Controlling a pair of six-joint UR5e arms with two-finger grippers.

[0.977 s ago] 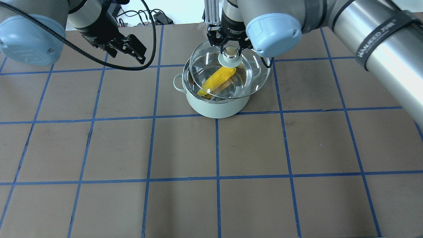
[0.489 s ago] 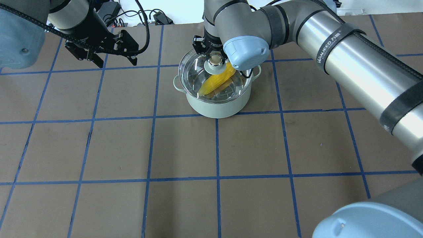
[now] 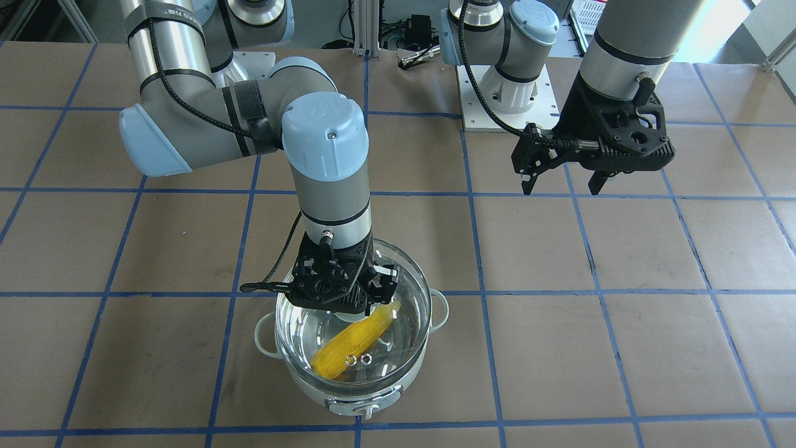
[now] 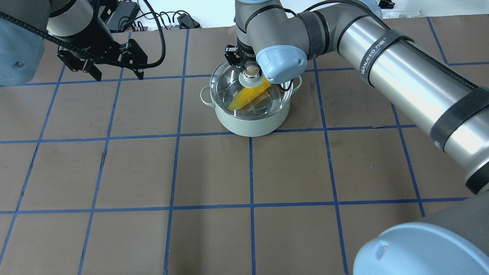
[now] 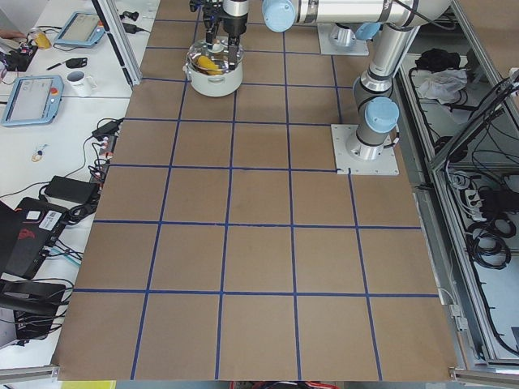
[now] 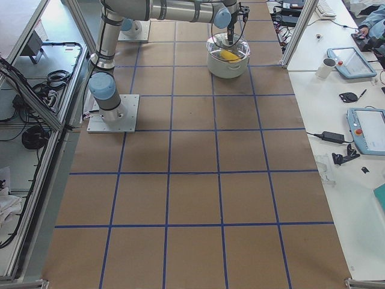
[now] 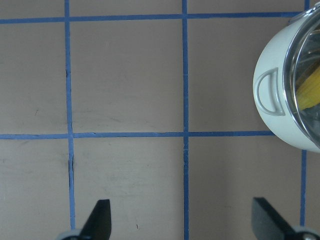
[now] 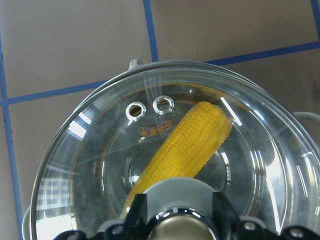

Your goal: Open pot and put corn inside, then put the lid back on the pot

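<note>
Right gripper (image 4: 251,71) was clamped on the knob (image 4: 251,73) of the lid (image 8: 90,165), one finger on each side. Lid lay over the mouth of the pot (image 4: 248,124); whether its rim was fully seated could not be told. Corn (image 8: 187,142) lay slanted inside the pot, seen through the glass, one end passing under the knob. Two vent rings (image 8: 135,110) sat side by side near the lid's edge. Pot stood on the table (image 4: 153,172), on a blue grid line. Left gripper (image 3: 563,185) hung with jaws spread wide and nothing between them, above the table, well apart from the pot on the robot's left side.
</note>
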